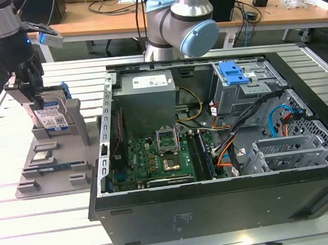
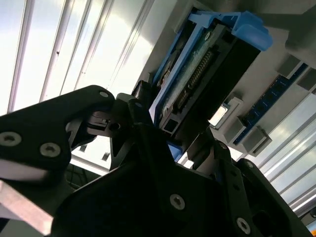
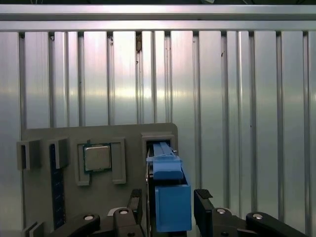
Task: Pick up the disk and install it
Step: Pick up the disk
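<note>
Silver metal edged with a blue plastic frame, the flat rectangular disk (image 1: 50,115) is seen standing on edge in a slot of the matte grey holder (image 1: 80,126), which is carried by the ribbed aluminium table (image 1: 42,234). Above the holder, the disk is straddled by the black tool (image 1: 29,90). Its fingers (image 3: 203,206) are held apart, with narrow gaps left beside the frame in the first wrist view.

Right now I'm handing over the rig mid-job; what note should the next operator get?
Pincer: down over the top of the disk; it is open, not clamped.
Disk: upright in the grey holder, at the exterior view's left of the open computer case.
Done: pincer positioned at the disk.
Left: disk not yet lifted out or installed in the case.
</note>
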Tool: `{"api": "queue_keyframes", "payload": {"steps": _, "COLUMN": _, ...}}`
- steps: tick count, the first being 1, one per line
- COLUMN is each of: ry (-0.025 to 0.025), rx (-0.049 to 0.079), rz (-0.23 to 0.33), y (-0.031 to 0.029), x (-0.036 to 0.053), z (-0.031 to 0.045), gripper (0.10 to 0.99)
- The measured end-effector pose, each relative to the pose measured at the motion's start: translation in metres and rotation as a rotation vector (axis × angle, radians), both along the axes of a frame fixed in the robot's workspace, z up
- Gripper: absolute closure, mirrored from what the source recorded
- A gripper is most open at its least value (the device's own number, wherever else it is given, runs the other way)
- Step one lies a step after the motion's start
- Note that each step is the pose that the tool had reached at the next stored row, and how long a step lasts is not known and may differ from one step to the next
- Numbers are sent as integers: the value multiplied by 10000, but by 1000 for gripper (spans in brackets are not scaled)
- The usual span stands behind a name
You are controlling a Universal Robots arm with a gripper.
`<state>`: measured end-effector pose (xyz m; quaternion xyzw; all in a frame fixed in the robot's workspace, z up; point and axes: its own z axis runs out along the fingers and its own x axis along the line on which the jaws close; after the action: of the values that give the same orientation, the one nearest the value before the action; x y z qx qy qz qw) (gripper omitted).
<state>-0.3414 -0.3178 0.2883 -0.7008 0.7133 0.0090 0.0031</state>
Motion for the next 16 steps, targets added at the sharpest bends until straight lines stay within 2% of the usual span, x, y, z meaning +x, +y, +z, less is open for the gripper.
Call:
{"api": "queue_keyframes", "payload": {"steps": 2, "ry": 0, "rx": 0, "rz": 0, "y": 0, "x": 0, "z": -1, "gripper": 561}}
{"api": "queue_keyframes", "payload": {"steps": 4, "ry": 0, "rx": 2, "rz": -1, "y": 0, "x": 0, "z": -3, "gripper": 690}}
{"api": "queue_keyframes", "payload": {"steps": 5, "ry": 0, "rx": 1, "rz": 0, "y": 0, "x": 0, "z": -3, "gripper": 722}}
{"api": "queue_keyframes", "payload": {"steps": 16, "ry": 0, "rx": 0, "rz": 0, "y": 0, "x": 0, "z": -11, "gripper": 722}}
